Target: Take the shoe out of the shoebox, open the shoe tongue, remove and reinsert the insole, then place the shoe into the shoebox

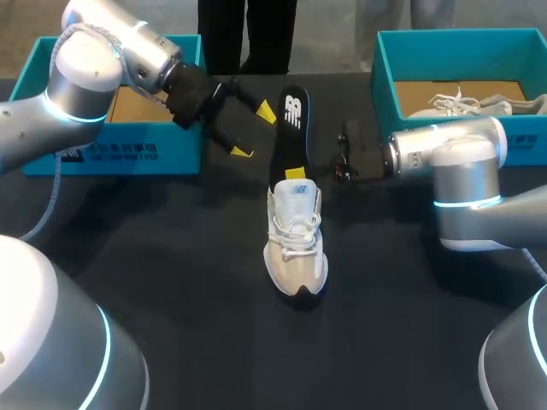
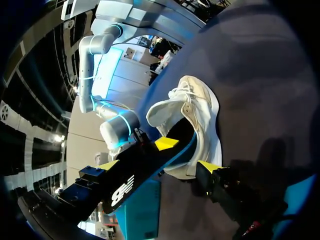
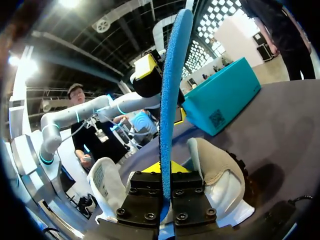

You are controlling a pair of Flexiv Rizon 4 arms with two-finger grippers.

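Two teal cardboard shoeboxes stand along the far edge of the dark bench [image 1: 171,282]. The left shoebox [image 1: 111,154] sits at the far left corner. What shows of its inside is plain brown cardboard floor, and the left arm hides the rest. The right shoebox [image 1: 385,77] sits at the far right corner and holds a second shoe [image 1: 479,104], pale grey and white with white laces, lying on its brown floor.

Out on the bench, about midway between the boxes and nearer the middle, the white and beige lace-up shoe [image 1: 295,248] [image 2: 200,110] [image 3: 215,175] stands upright on its sole, toe toward the near edge and heel toward the far edge. Its collar gapes wide.

One long foam insole [image 1: 291,128] [image 2: 125,185] [image 3: 172,75], black on top with a white mark and blue underneath, has its near end down at the shoe's opening. The rest slants up and away toward the far edge, clear of the shoe.

The right hand [image 1: 295,173] [image 3: 165,170] comes in from the right edge and is clamped on the insole just above the shoe's collar. In the right wrist view the blue edge of the insole runs straight up between its two closed fingers.

The left hand [image 1: 255,131] [image 2: 159,166] hovers in front of the left shoebox, just beside the upper part of the insole. Its yellow-tipped fingers are spread wide apart and grip nothing. In the left wrist view the insole crosses the space between them.
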